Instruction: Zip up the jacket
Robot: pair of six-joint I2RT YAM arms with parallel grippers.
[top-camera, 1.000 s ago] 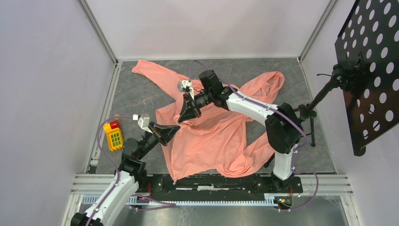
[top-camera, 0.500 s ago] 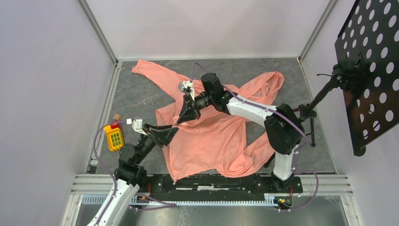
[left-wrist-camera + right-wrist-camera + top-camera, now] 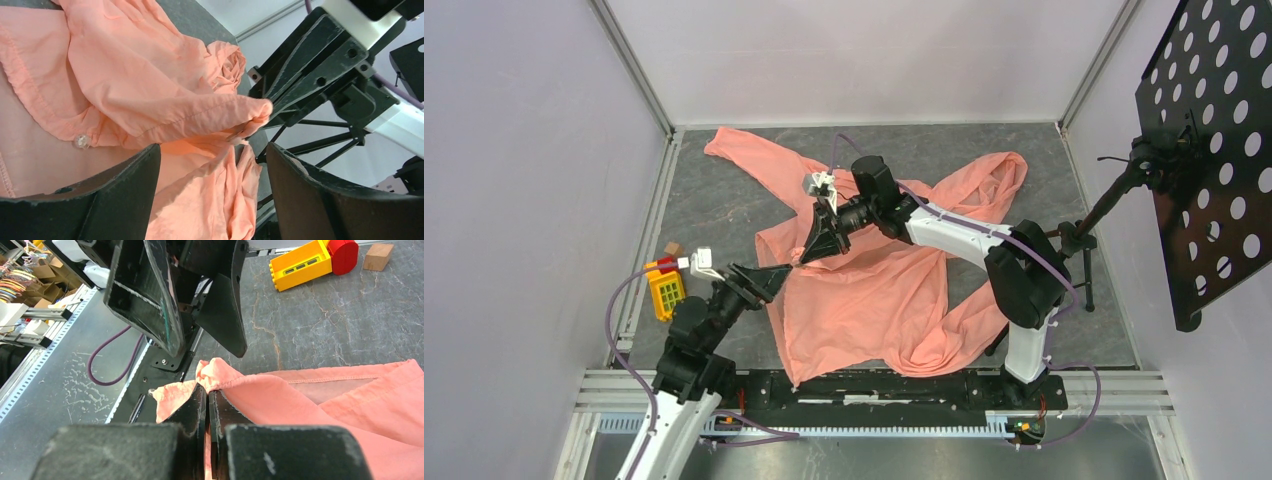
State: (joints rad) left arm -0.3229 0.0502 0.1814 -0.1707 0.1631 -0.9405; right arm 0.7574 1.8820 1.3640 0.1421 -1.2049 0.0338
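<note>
1. The grey marbled counter (image 3: 714,205) fills the floor of the white-walled cell and carries everything else.
2. The jacket (image 3: 874,300), salmon pink, lies crumpled across the middle of the counter. One sleeve runs toward the far left corner, more cloth bunches toward the far right, and the lower edge lies close to the near side.
3. A black perforated panel (image 3: 1214,150) stands on a dark stand at the right, apart from the jacket.
4. The right arm (image 3: 964,235) reaches from its base over the jacket toward the left. The right jaws are pressed together on a fold of the jacket's edge, near the garment's left side. The right wrist view shows the cloth pinched between the two tips and bulging out just past them.
5. The left arm (image 3: 689,340) leans in from the near left corner. The left jaws are spread wide and hold nothing. In the left wrist view the pinched fold shows through the gap between them, and from above their tips sit near the right jaws.
6. A yellow toy (image 3: 666,292) with a red end lies on the counter at the left, off the jacket.
7. A small wooden block (image 3: 672,248) sits just beyond the toy.
8. A small clear stud (image 3: 81,141) sits by the jacket's stitched edge.
</note>
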